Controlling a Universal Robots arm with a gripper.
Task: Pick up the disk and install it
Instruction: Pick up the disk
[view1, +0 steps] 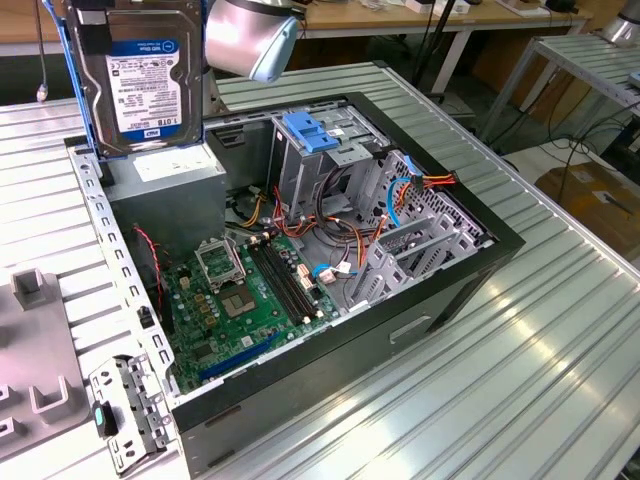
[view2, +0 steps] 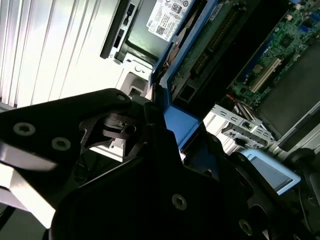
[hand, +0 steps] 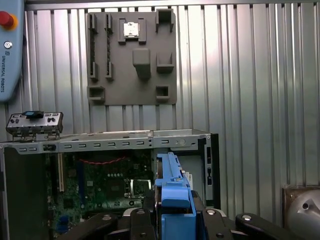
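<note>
Spreading across the whole scene, a ribbed metal table carries an open computer case lying on its side with the inside facing up. Toward the exterior view's left a grey moulded holder board lies flat on the table beside the case, and a small metal bracket with a blue tab rests at the case's near corner. Inside the case, a large grey power-supply box fills the far corner toward the exterior view's left, a green motherboard covers the floor in front of it, and a metal drive cage stands toward the exterior view's right of the box, topped by a blue plastic latch. Loose coloured cables trail between the cage and the motherboard. The silver arm joint hangs above the case's far edge. The disk is in the air, upright on edge with its white-and-blue label facing the exterior camera, directly above the power-supply box and clear of the cage. In the first wrist view the gripper has its black fingers closed against the disk's blue side rail, with the open case below it.
</note>
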